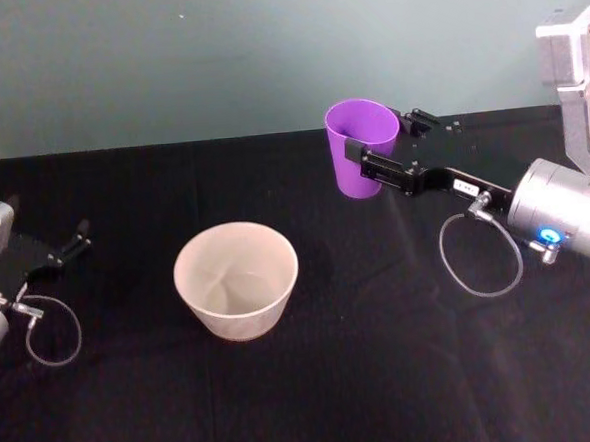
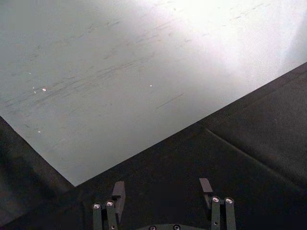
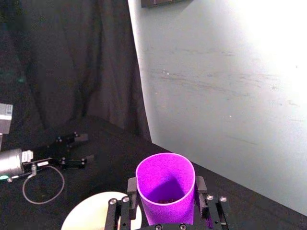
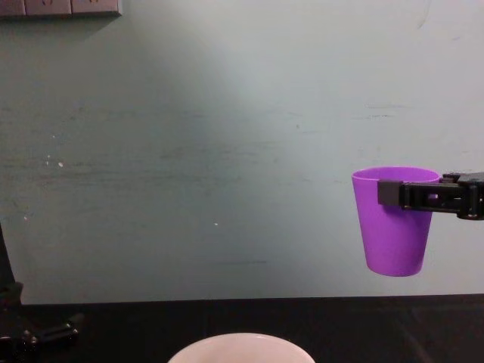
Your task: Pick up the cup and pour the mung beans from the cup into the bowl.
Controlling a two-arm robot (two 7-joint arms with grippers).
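Left tool [image 1: 64, 250] parked at the left edge of the desk [image 1: 385, 376], fingers spread, empty. Bowl [image 1: 178, 273] mid-desk, no beans inside. Cup [image 1: 363, 147] lifted clear, upright, right of the bowl, clamped in right tool [image 1: 380, 136]. Your pick looks done; carry and pour remain

Right gripper [image 4: 395, 193] clamping upright cup [image 4: 393, 234] aloft, bowl [image 4: 242, 345] lower left

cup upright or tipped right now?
Upright: the cup, held by the right gripper, hangs with its rim level on top; the left gripper sits parked, open.
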